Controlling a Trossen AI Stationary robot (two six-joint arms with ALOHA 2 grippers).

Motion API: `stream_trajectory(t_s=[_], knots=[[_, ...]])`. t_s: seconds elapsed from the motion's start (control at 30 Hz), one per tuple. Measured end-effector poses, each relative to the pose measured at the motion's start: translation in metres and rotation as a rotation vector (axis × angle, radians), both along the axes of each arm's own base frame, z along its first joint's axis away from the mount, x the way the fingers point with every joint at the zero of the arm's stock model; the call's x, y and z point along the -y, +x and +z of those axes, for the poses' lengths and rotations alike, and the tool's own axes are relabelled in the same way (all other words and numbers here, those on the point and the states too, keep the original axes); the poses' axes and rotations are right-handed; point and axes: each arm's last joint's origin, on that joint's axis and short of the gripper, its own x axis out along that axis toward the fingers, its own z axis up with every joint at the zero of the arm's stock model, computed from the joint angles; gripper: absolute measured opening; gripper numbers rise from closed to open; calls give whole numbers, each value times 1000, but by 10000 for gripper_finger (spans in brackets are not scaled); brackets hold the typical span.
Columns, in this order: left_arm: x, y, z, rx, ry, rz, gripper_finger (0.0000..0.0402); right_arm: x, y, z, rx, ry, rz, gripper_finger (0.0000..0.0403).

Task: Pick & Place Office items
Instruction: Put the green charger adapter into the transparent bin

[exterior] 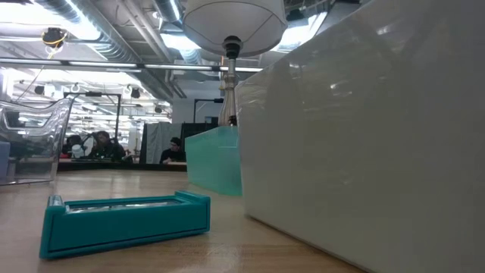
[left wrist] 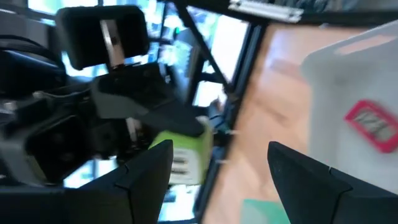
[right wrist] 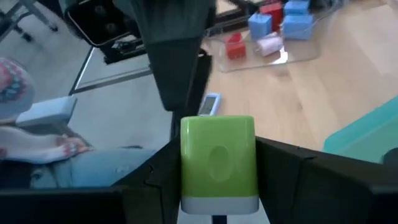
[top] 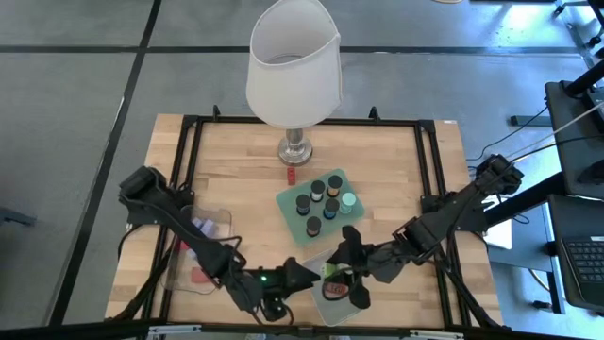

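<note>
Open lab floor with grey tiles and people seated in the background; wooden table (top: 236,161) inside a black frame, white-shaded lamp (top: 293,66) at the far edge.

Mint tray (top: 288,203) mid-table: six short dark cylinders (top: 318,193) upright in it, tops black, orange, mint and blue. One small red block (top: 292,175) loose on the wood between lamp base and tray.

Clear bin (right wrist: 273,56) near the left edge holds blue blocks (right wrist: 297,18), two red blocks (right wrist: 234,46) and a pink one (right wrist: 269,45), all loose.

Second tray (top: 332,308) at the near edge, just right of centre; a flat red rectangle (left wrist: 372,123) lies in it.

Right gripper (right wrist: 217,180) over that near tray, jaws clamped on a green block (right wrist: 218,163), held upright between the fingers.

Left gripper (left wrist: 217,171) at the near edge just left of it, jaws apart, nothing between them; the green block shows just beyond its fingers.

Teal flat rectangle (exterior: 125,220) lies on the wood near the low camera.
</note>
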Motion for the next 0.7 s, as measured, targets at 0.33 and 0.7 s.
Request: stream_trajectory(t_s=[0.33,0.7], knots=[[-1,15,-4,63,-48,-50,260,-4,7,-13,-56,13,67,153],[-13,24,-6,27,-198,-101,227,-2,10,-15,-50,-6,84,153]])
